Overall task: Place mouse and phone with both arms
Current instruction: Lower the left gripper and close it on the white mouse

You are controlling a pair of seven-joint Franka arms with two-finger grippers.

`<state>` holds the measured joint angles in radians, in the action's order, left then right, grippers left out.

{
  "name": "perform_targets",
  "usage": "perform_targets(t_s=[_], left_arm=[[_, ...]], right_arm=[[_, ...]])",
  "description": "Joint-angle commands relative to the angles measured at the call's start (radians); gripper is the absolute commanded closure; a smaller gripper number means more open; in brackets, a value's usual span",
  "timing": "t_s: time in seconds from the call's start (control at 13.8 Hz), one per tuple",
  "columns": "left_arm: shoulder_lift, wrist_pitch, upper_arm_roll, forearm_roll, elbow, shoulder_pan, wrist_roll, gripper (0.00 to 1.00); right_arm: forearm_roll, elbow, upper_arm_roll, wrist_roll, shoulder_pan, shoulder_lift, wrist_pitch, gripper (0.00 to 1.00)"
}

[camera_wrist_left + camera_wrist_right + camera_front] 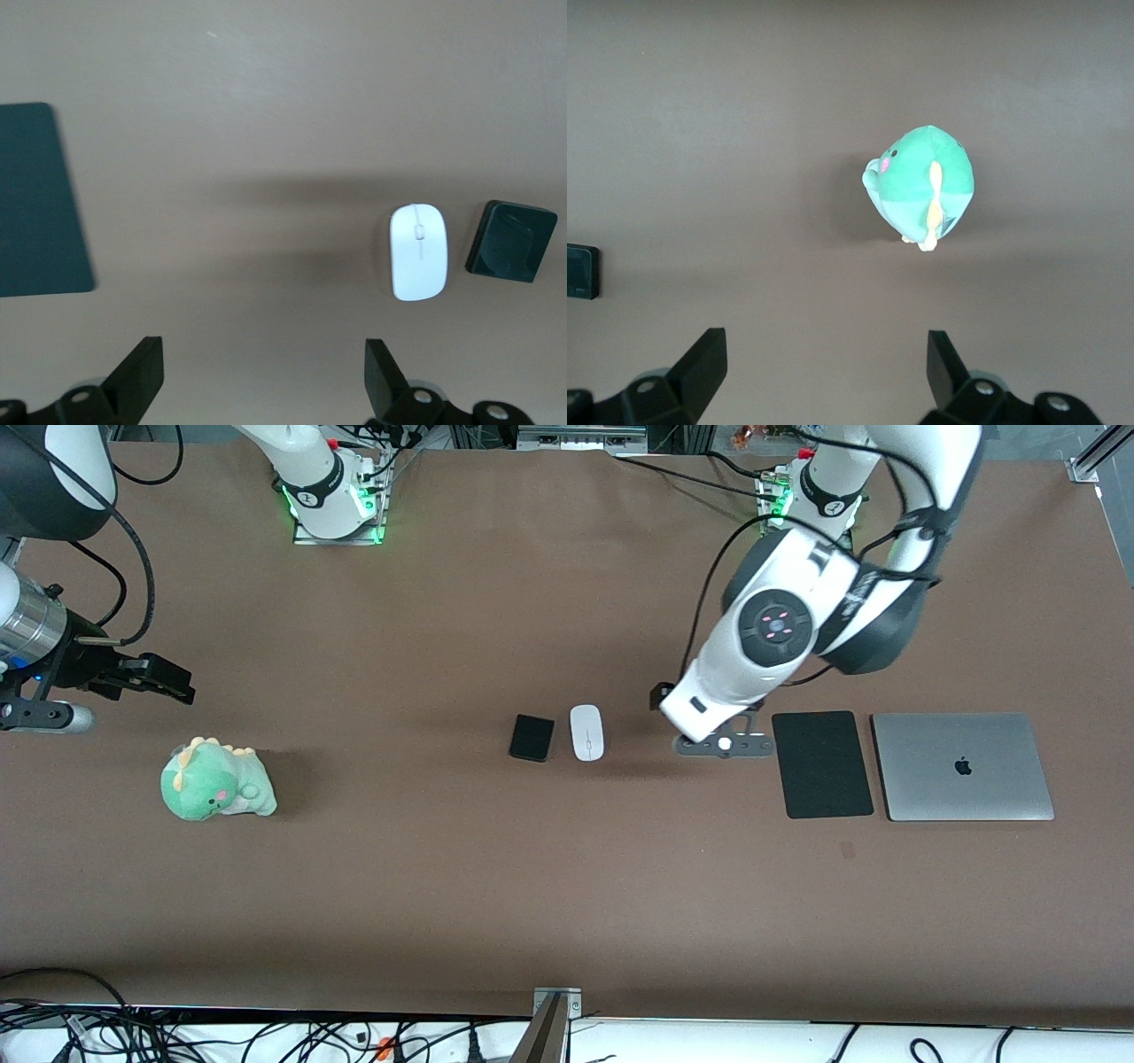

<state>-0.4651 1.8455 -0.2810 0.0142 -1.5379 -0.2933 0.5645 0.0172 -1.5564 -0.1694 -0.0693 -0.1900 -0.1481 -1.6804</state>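
Where brown table (pixel 496 886) lies matte, glossy oval mouse (pixel 586 732) beside flat black phone (pixel 532 738).

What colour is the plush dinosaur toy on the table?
The plush dinosaur toy is mint green with pale yellow spikes; the front view shows it best.

- In the front view's middle, the mouse (pixel 586 732) and the phone (pixel 532 738) lie side by side, just apart, the phone toward the right arm's end.
- Right of centre in the frame, the mouse pad (pixel 821 763) lies just beside the laptop (pixel 962 766).
- At the frame's lower left, the plush dinosaur (pixel 215 780) sits well apart from them all.
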Motion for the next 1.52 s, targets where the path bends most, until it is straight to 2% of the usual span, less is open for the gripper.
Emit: perform_targets(t_s=[0.0, 0.36, 0.65, 1.45], left_arm=[[-0.055, 0.038, 0.006, 0.027, 0.022, -0.046, 0.046, 0.0], [-0.161, 0.196, 0.008, 0.078, 0.024, -0.133, 0.228, 0.0], [-0.228, 0.268, 0.017, 0.095, 0.025, -0.185, 0.33, 0.0], [-0.352, 0.428, 0.023, 0.17, 0.035, -0.234, 0.491, 0.0]], right_arm=[[0.015, 0.019, -0.001, 0.002, -0.005, -0.007, 0.004, 0.0], [0.015, 0.019, -0.001, 0.002, -0.006, -0.008, 0.004, 0.0], [0.017, 0.019, -0.001, 0.002, -0.014, -0.014, 0.004, 0.0], [0.017, 0.019, -0.001, 0.002, -0.02, -0.016, 0.004, 0.0]])
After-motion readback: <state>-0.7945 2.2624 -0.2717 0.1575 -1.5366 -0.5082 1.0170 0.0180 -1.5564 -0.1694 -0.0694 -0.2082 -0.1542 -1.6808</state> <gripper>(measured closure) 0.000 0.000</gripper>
